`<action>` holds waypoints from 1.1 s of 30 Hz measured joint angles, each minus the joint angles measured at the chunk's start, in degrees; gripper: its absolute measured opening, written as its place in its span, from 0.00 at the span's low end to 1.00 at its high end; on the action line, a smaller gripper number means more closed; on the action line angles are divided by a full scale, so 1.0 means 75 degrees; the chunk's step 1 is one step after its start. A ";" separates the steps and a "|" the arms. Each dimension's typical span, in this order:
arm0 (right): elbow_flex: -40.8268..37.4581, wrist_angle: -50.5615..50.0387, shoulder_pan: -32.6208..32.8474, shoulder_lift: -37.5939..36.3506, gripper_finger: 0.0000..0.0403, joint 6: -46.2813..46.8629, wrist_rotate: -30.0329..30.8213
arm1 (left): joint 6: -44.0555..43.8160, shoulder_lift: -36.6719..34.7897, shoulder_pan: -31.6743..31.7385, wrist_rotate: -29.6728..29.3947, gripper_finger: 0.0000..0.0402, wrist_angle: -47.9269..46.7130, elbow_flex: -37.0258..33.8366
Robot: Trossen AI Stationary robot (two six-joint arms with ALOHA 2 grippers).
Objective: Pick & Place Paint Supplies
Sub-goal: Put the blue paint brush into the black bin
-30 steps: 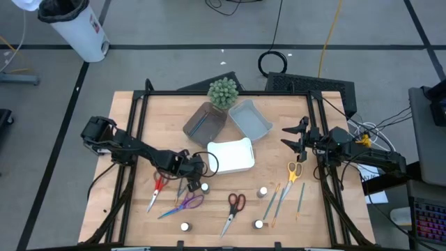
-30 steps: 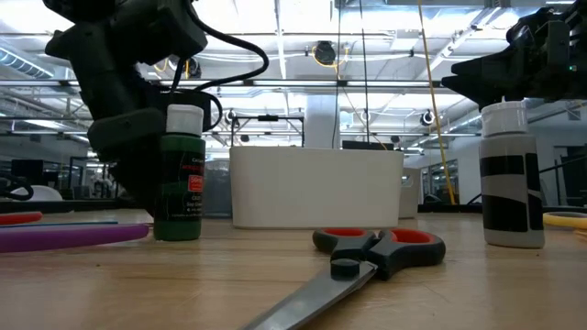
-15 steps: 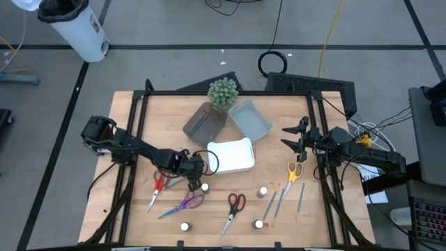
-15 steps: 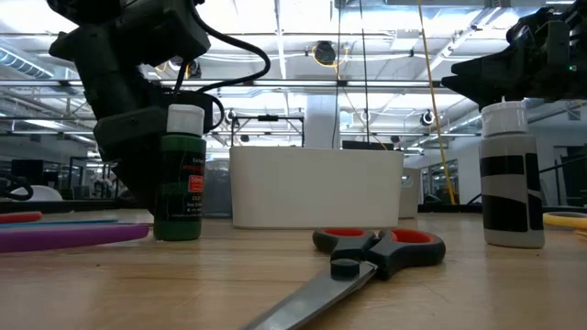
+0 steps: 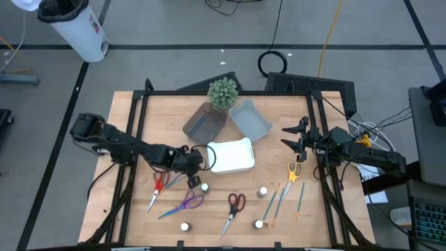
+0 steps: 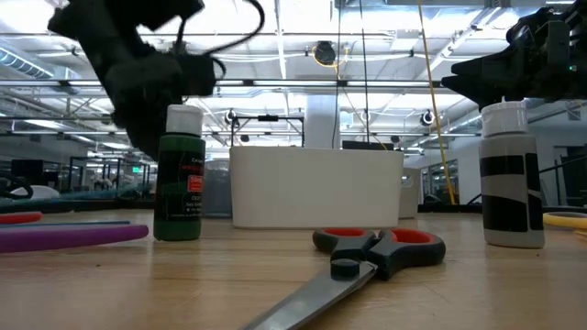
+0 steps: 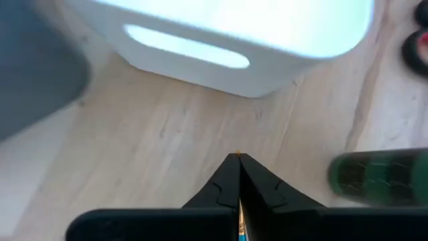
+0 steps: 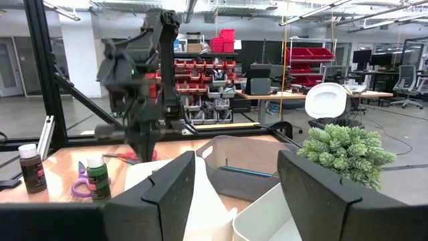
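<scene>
Left gripper (image 7: 238,175) clenched on a thin brush (image 7: 239,224), raised beside the white tray (image 5: 231,155) and green bottle (image 6: 181,173); scissors (image 5: 235,207) strewn across the wooden table (image 5: 327,223); right gripper (image 5: 293,135) spread, idle; workshop shelving beyond.

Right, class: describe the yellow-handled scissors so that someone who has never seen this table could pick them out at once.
Start at the white tray in the middle of the wooden table and look across to the right arm's side. The yellow-handled scissors lie just in front of the right gripper, beside a loose group of brushes. No other pair has yellow handles; the rest are red or purple.
</scene>
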 joint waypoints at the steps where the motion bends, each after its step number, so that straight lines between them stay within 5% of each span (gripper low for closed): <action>1: -0.0003 0.0000 0.0000 0.0000 0.51 -0.0002 0.0000 | 0.0000 -0.0173 -0.0007 -0.0059 0.00 0.0029 0.0000; 24: 0.0000 0.0000 0.0000 -0.0003 0.51 0.0000 0.0000 | 0.2223 -0.2897 -0.0045 -0.3420 0.00 0.1158 0.0017; 33: 0.0000 0.0000 0.0000 -0.0003 0.51 -0.0003 0.0000 | 0.3100 -0.2819 0.0143 -0.3347 0.00 0.2479 -0.0454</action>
